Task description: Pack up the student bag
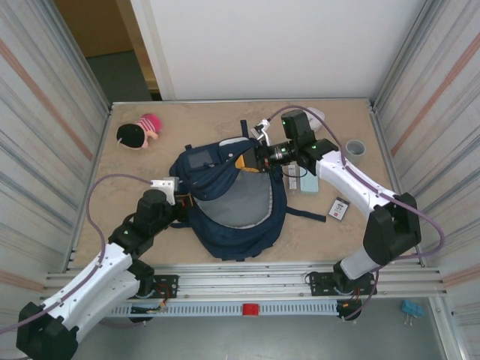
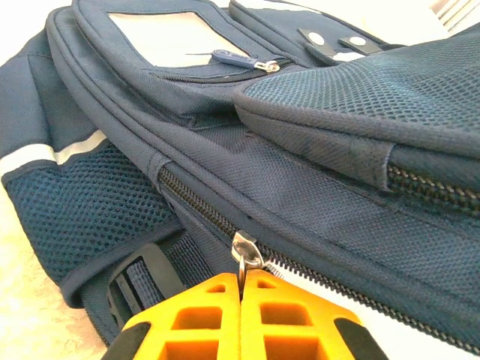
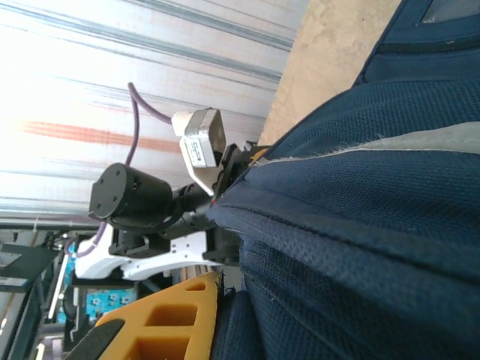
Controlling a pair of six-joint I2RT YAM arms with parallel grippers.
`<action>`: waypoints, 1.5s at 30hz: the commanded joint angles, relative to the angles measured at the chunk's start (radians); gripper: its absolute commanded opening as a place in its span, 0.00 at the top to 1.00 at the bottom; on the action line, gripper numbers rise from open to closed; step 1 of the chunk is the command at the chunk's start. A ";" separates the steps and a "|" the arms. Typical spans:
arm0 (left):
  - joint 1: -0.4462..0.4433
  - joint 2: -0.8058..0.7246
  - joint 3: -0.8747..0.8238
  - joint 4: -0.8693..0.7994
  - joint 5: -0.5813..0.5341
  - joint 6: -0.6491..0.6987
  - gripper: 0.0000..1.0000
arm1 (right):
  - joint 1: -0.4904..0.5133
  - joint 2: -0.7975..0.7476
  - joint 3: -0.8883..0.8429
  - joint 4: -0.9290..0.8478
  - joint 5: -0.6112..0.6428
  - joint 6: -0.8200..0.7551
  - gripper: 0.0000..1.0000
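The student bag [image 1: 234,241], navy with a grey lining, lies in the middle of the table with its main opening gaping. At the bag's left side my left gripper [image 1: 182,201] is shut on the metal zipper pull [image 2: 246,252], the orange fingers [image 2: 202,319] pressed together around it [image 2: 242,289]. My right gripper [image 1: 253,159] is at the far rim of the opening, closed on the navy fabric [image 3: 375,225]. In the right wrist view one orange finger [image 3: 169,322] shows; the fabric hides the other.
A pink and black item [image 1: 139,133] lies at the back left. Right of the bag are a pale box [image 1: 305,182], a small card [image 1: 340,208] and a grey cup. Metal walls close in both sides.
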 commanded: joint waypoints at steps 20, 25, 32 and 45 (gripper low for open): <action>0.136 0.267 0.112 0.098 -0.165 0.037 0.78 | -0.003 -0.035 0.116 -0.086 -0.057 -0.144 0.91; 0.136 0.132 0.159 -0.048 -0.097 -0.048 0.53 | 0.010 -0.010 0.068 0.047 0.081 -0.065 0.90; 0.136 -0.009 0.236 -0.267 -0.090 -0.110 0.29 | 0.059 0.015 0.047 0.149 0.236 -0.038 0.90; 0.136 -0.022 0.293 -0.312 -0.102 -0.078 0.24 | 0.154 0.187 0.111 0.309 0.292 0.034 0.90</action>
